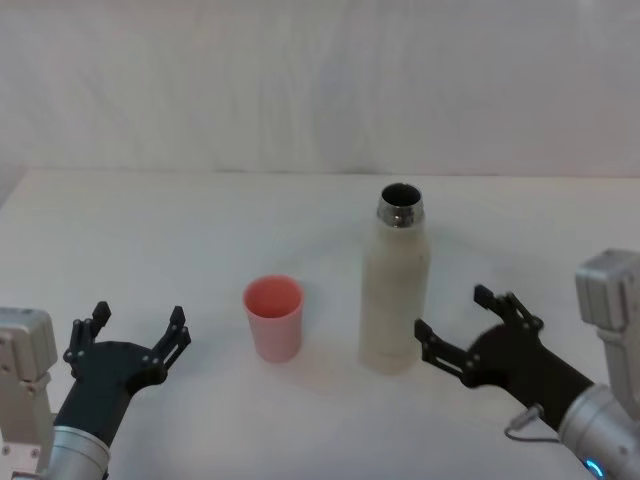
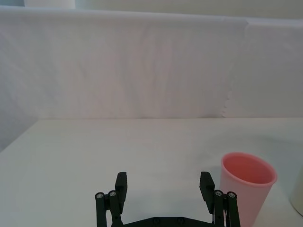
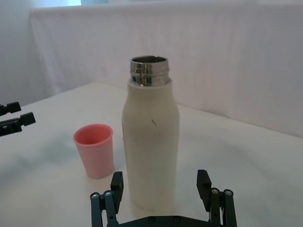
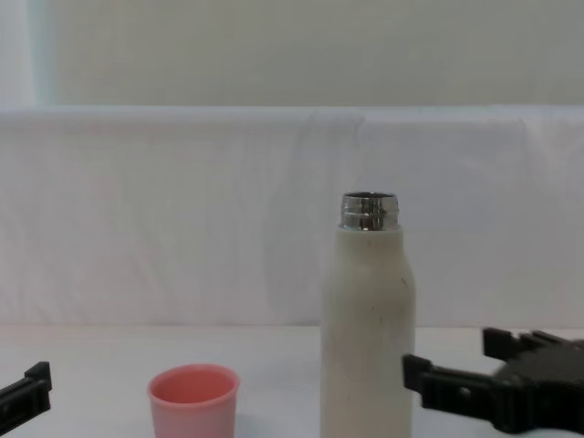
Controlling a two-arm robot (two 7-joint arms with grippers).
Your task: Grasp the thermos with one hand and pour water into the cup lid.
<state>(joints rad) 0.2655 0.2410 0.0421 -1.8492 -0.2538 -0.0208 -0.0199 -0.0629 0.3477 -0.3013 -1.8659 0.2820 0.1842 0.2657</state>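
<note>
The cream-white thermos (image 1: 395,290) stands upright on the white table, its steel neck uncapped. To its left, a short gap away, the pink cup lid (image 1: 273,318) sits upright and looks empty. My right gripper (image 1: 450,312) is open just right of the thermos base, with its nearer finger close to the bottle wall. In the right wrist view the thermos (image 3: 150,142) rises just ahead of the open right gripper (image 3: 160,182), and the cup lid (image 3: 94,151) stands beside it. My left gripper (image 1: 140,320) is open at the lower left, with the cup lid (image 2: 247,189) off to its right.
The white table (image 1: 150,230) runs back to a white cloth backdrop (image 1: 320,80). Bare tabletop lies around the thermos and cup lid on all sides. The chest view shows the thermos (image 4: 367,319) towering over the cup lid (image 4: 193,397).
</note>
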